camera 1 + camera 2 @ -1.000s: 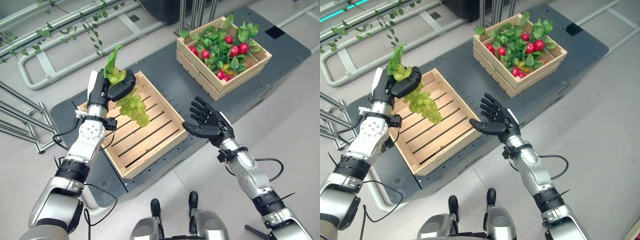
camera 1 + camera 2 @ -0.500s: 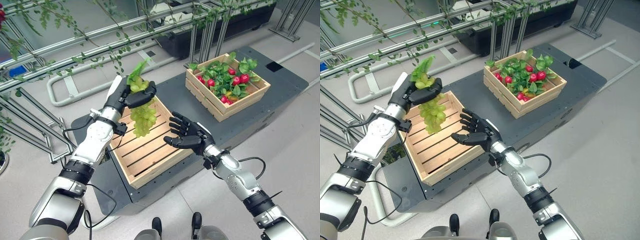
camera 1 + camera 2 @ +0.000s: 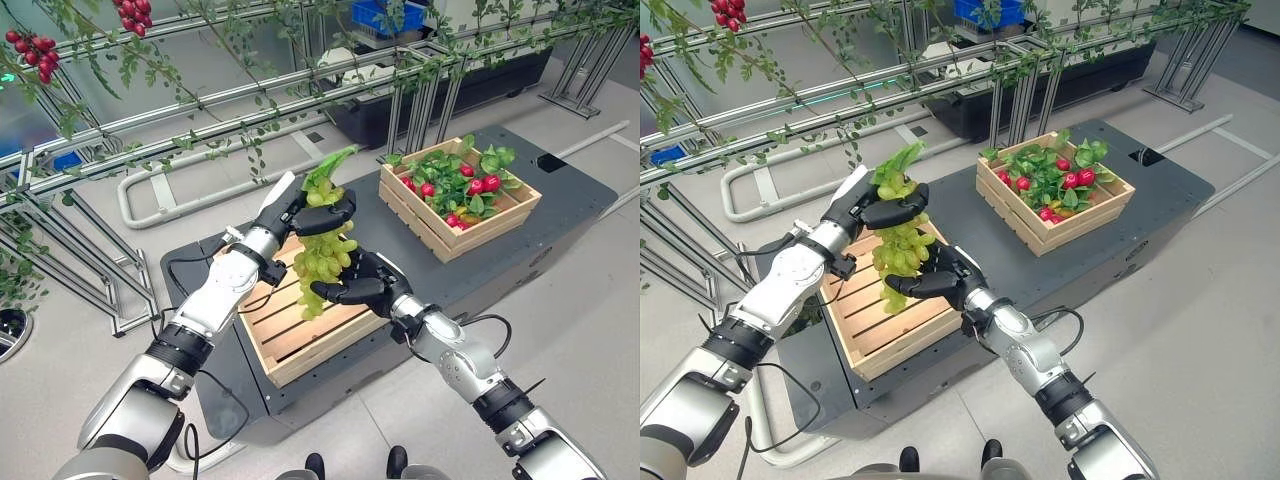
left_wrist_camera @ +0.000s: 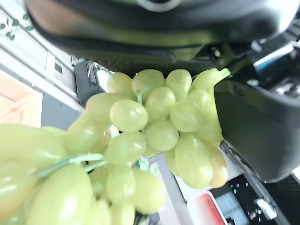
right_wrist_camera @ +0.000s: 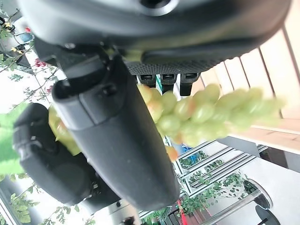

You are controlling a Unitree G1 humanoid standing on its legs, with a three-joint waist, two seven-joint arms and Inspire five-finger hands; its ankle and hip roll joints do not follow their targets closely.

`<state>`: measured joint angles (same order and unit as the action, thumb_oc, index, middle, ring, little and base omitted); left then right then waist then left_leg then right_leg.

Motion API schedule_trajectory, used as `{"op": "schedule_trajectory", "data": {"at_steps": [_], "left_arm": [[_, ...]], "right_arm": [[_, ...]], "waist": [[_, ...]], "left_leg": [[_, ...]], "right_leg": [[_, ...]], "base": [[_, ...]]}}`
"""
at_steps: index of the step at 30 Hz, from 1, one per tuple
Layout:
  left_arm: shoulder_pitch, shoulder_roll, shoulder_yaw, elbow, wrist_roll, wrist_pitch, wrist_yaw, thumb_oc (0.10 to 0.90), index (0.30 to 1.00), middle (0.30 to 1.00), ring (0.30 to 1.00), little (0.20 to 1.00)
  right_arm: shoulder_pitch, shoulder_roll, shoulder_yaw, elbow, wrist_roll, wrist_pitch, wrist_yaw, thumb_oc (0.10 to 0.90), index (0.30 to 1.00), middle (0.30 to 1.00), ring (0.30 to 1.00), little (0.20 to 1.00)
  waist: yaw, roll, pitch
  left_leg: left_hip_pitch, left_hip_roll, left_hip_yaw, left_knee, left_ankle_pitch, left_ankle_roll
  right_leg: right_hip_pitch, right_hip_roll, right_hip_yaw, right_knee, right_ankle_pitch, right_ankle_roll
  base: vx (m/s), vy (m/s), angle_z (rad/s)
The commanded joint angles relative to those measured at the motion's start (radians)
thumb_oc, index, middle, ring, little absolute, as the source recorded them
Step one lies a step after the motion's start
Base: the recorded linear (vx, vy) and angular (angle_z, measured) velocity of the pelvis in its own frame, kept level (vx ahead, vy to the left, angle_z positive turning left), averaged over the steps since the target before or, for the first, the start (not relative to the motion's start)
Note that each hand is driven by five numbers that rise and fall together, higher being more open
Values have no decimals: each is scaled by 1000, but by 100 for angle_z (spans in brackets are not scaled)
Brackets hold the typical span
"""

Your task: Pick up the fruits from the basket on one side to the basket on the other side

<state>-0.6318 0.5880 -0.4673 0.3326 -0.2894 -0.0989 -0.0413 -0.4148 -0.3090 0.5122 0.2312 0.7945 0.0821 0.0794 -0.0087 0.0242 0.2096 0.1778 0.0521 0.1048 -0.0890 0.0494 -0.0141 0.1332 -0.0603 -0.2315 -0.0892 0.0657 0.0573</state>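
Note:
A bunch of green grapes [image 3: 322,262] with a leaf on top hangs in the air over the right end of the empty slatted crate [image 3: 300,345]. My left hand [image 3: 300,205] is shut on the top of the bunch; the grapes [image 4: 154,126] show right by its thumb [image 4: 262,131]. My right hand [image 3: 368,290] is open and cups the lower part of the bunch from the right, thumb in front and fingers behind. In the right wrist view the grapes [image 5: 201,112] lie between its thumb [image 5: 117,136] and fingers. A second crate [image 3: 480,232] to the right holds red fruits among green leaves.
Both crates stand on a dark platform [image 3: 560,230]. Behind it runs a metal pipe frame [image 3: 200,110] draped with vines and clusters of red berries [image 3: 130,15]. More rack bars [image 3: 60,250] stand at the left. Grey floor lies in front and to the right.
The camera has tilted up. My left hand has carried the grapes rightward over the crate. My right hand has moved left and now cups the bunch.

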Motion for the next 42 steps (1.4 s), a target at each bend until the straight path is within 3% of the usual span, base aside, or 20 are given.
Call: {"op": "schedule_trajectory", "data": {"at_steps": [1, 10, 21, 23, 24, 25, 38, 39, 40, 42], "left_arm": [[-121, -51, -2, -8, -34, -68, 0, 400, 300, 300, 300, 300], [-102, -89, -18, -37, -55, -23, -22, 400, 300, 300, 300, 300], [-84, -134, -14, -68, -144, -23, -66, 400, 300, 300, 300, 300], [-83, -145, -16, -85, -152, -9, -55, 400, 300, 300, 300, 300], [-88, -153, -19, -80, -148, -10, -53, 400, 300, 300, 300, 300], [-92, -158, -22, -77, -134, -9, -44, 400, 300, 300, 300, 300], [-78, -158, 14, -33, -136, 6, 1, 400, 300, 300, 300, 300], [-76, -158, 18, -30, -132, 10, 16, 566, 549, 549, 549, 549], [-74, -159, 21, -22, -123, 13, 25, 800, 900, 900, 900, 900], [-68, -157, 29, -16, -110, 17, 31, 800, 900, 900, 900, 900]], "right_arm": [[-140, 99, 14, 8, 73, -92, -22, 800, 900, 900, 900, 900], [-167, 125, 8, 7, 79, -126, -68, 800, 900, 900, 900, 900], [-172, 144, 6, 31, 141, -141, -46, 800, 900, 900, 900, 900], [-169, 155, 5, 29, 164, -176, -34, 682, 724, 724, 724, 724], [-178, 170, 5, 40, 163, -198, -48, 455, 382, 382, 382, 382], [-185, 179, 5, 47, 171, -222, -47, 400, 300, 300, 300, 300], [-165, 182, -39, -6, 222, -289, -19, 400, 300, 300, 300, 300], [-161, 181, -42, -6, 224, -294, -18, 400, 300, 300, 300, 300], [-156, 181, -44, -6, 225, -304, -20, 400, 300, 300, 300, 300], [-150, 178, -55, -10, 224, -309, -21, 400, 300, 300, 300, 300]], "waist": [[20, -1, -146], [28, -6, -150], [34, -14, -158], [36, -16, -159], [36, -16, -158], [37, -17, -159], [31, -15, -161], [31, -16, -162], [31, -17, -162], [29, -18, -162]], "left_leg": [[-10, -19, -26, 2, -94, -13], [-13, -18, -29, 2, -94, -10], [-16, -16, -36, 2, -94, -8], [-17, -15, -38, 2, -95, -8], [-16, -16, -40, 2, -94, -7], [-15, -16, -39, 2, -94, -6], [-13, -15, -37, 2, -101, 0], [-12, -15, -36, 2, -101, 0], [-12, -15, -36, 2, -102, 0], [-12, -14, -34, 2, -101, 1]], "right_leg": [[85, -44, -32, 2, -106, 5], [81, -43, -31, 2, -104, 5], [79, -42, -32, 2, -104, 4], [78, -41, -32, 2, -104, 3], [79, -41, -31, 2, -103, 3], [78, -41, -30, 2, -103, 3], [78, -46, -23, 2, -107, 7], [78, -46, -22, 2, -106, 7], [78, -46, -23, 2, -106, 8], [76, -46, -21, 2, -106, 8]], "base": [[0, 0, 0], [0, 0, 0], [5, 0, 0], [0, 0, 0], [0, 0, 0], [0, 0, 0], [0, 0, 0], [0, 0, 0], [0, 0, 0], [0, 0, 0]]}}
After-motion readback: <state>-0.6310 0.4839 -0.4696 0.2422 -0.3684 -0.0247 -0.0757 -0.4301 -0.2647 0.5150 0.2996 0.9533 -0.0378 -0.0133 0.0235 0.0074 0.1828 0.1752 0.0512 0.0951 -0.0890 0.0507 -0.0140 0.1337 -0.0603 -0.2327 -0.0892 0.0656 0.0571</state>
